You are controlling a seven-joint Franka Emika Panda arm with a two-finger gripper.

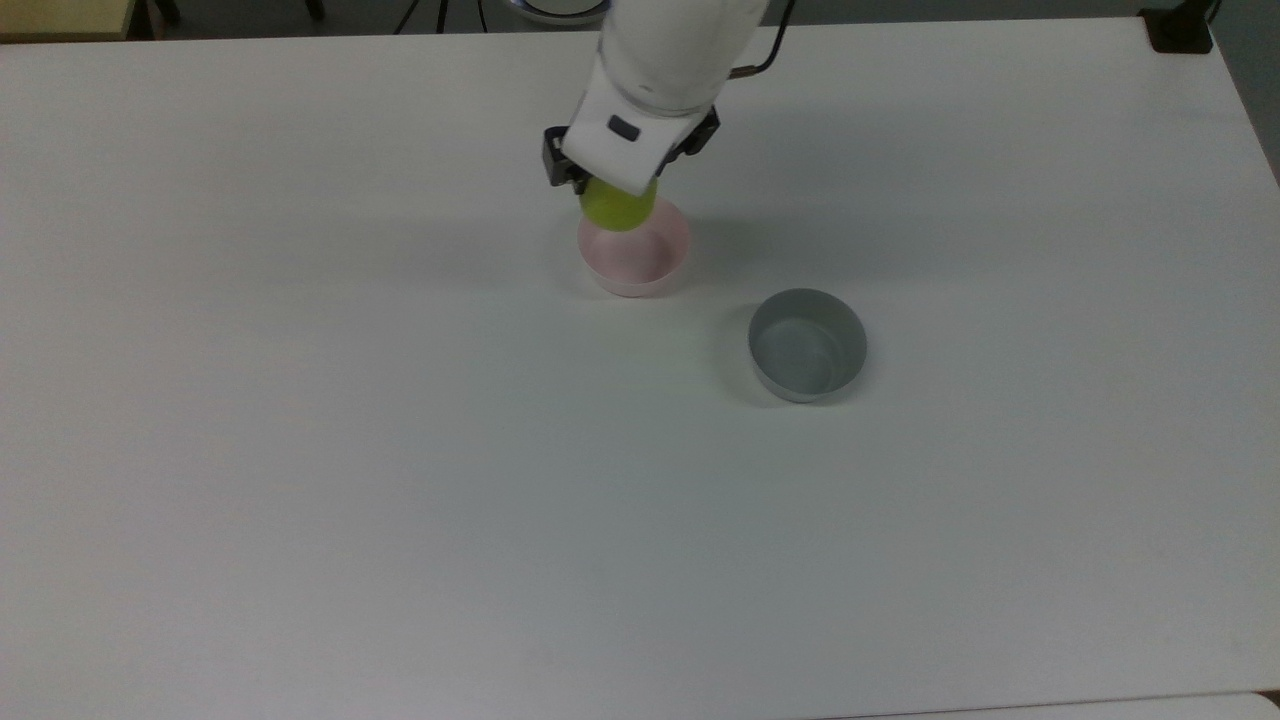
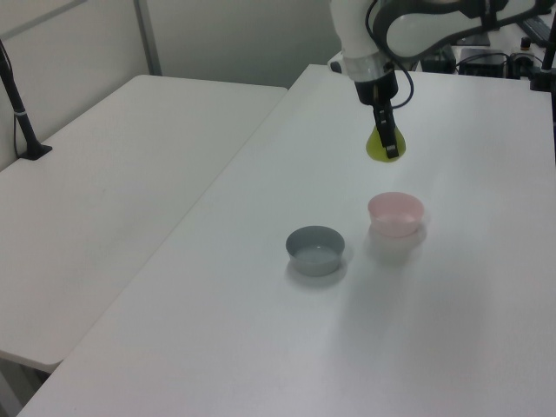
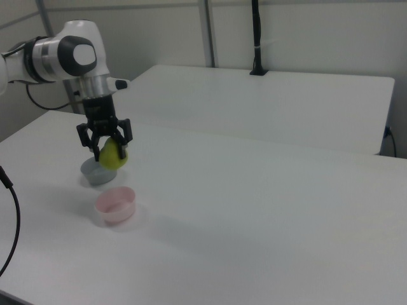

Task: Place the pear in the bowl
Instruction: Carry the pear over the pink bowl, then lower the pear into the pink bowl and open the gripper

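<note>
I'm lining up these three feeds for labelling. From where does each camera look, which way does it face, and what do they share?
Top view: high above the table, looking down; the wrist and tool enter from the top edge, holding the pear.
Left view: raised beside the table, looking along it; the arm comes from the far end.
Right view: lower, from the opposite side; the arm stands at the right view's left.
All three share the pear, the pink bowl and the grey bowl.
</note>
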